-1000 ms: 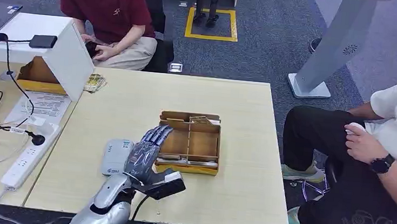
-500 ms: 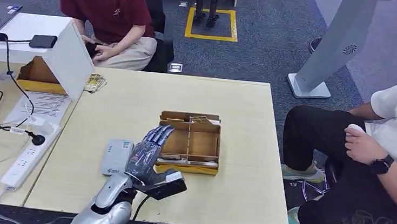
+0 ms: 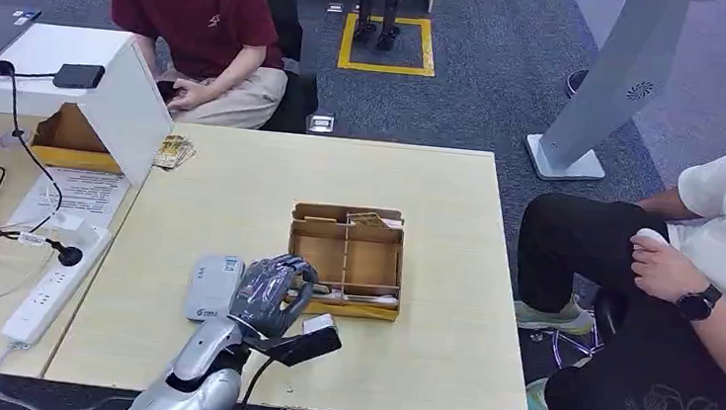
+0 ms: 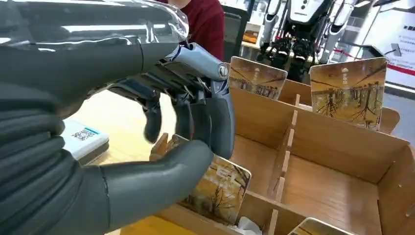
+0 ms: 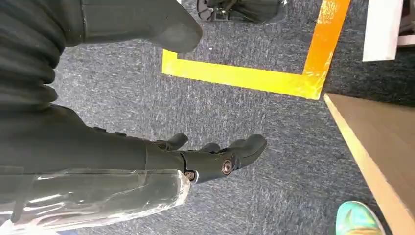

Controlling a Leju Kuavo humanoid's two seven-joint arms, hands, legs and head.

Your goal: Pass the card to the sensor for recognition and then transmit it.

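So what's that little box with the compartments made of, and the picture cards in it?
The divided box looks like thin plywood, unpainted and matte: pale brown faces, darker cut edges, slotted joints. The card behind the left hand's thumb looks like glossy printed plastic or coated paper, I can't tell which; it shows an autumn tree picture with a slight sheen.

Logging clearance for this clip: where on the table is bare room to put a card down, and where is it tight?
Bare tabletop lies between the white stand and the wooden box, and again right of the box toward the table edge. It is tight at the box's near-left corner, where the left hand curls beside the sensor.
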